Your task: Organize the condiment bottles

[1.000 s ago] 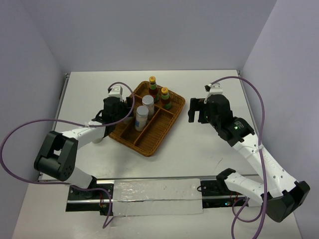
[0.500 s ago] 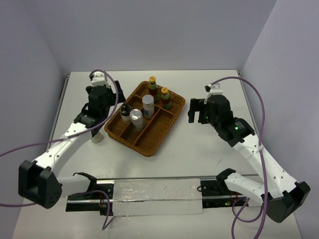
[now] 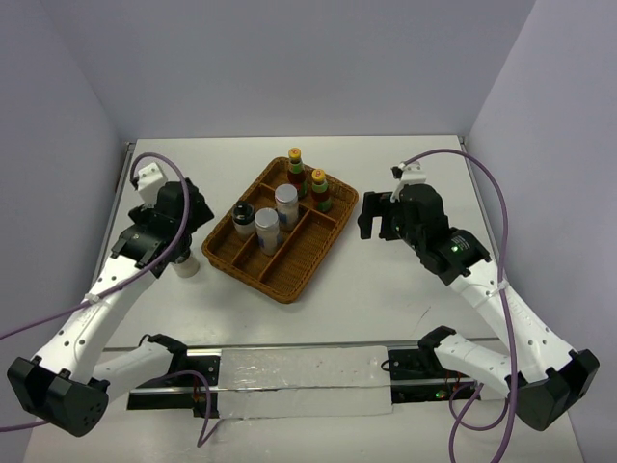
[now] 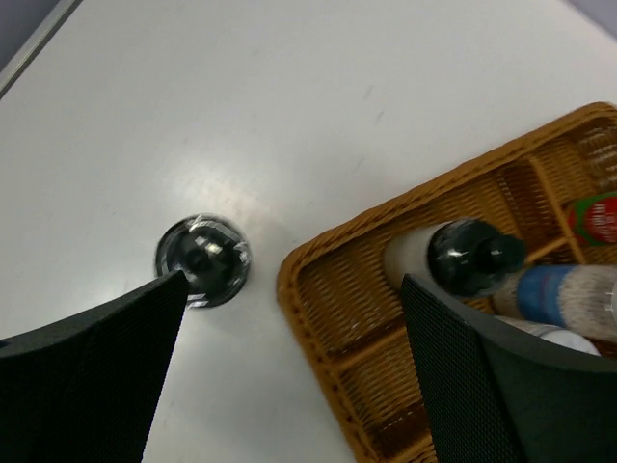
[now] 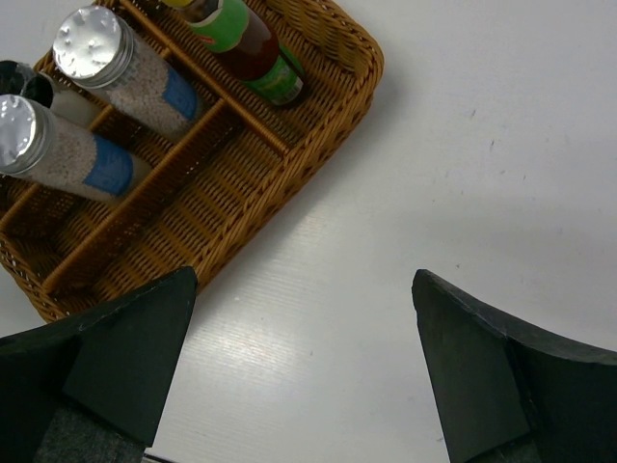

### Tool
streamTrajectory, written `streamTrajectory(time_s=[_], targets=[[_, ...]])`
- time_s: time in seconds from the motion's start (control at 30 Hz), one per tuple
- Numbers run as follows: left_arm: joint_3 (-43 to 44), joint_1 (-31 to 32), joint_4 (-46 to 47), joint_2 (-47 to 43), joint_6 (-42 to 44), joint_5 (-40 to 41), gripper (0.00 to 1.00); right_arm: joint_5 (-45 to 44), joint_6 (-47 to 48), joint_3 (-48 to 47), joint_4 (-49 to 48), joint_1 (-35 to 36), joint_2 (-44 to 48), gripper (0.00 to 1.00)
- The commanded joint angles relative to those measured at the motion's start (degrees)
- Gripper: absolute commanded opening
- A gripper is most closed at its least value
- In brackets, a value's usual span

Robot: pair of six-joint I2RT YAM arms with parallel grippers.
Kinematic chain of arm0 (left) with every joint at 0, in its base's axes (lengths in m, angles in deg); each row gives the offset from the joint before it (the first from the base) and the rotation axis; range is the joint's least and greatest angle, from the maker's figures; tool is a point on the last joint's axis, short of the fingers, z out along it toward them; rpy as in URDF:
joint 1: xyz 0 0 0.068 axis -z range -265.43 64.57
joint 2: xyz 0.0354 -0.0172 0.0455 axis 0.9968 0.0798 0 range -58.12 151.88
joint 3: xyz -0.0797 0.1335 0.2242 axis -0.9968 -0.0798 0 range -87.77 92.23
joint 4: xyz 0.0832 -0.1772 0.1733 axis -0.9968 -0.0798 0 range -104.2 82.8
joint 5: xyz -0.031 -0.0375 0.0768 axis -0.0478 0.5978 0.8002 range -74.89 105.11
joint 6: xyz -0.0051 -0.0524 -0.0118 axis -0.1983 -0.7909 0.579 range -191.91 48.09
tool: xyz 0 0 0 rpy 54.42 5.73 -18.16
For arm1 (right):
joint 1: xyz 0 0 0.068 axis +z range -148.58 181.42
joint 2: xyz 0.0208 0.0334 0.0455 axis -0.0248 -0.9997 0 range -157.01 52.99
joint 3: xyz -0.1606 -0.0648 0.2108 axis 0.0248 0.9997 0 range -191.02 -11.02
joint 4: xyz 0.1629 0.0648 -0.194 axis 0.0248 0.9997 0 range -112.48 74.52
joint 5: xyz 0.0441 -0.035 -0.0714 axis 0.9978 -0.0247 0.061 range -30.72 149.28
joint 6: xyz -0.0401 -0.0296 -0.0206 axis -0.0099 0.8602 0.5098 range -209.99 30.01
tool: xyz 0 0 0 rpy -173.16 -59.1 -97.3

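Above the table (image 3: 386,280), left tool (image 4: 294,282) spread wide, empty, right tool (image 5: 304,278) likewise.

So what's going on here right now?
Five bottles stand in the tray: two red sauces, two shakers and one black-capped bottle. The other black-capped bottle stands on the table just left of the tray. The left hand hangs open over that spot, holding nothing. The right hand is open too, over bare table right of the tray.
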Motion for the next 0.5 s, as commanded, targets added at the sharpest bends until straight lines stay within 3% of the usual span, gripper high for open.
streamTrajectory(time_s=[0.0, 0.23, 0.47], targets=[[1.1, -0.1, -14.9, -0.6, -13.7, 4.2, 1.0, 1.3, 0.1, 0.8, -3.5, 0.4, -0.3, 1.0], [-2.2, -0.1, -19.0, 4.2, -24.5, 8.5, 1.0, 1.8, 0.1, 1.8, -4.0, 0.4, -0.4, 1.0], [-1.6, -1.8, -15.7, 10.1, -25.1, 8.7, 1.0, 1.1, 0.1, 1.8, -4.1, 0.4, -0.8, 1.0]])
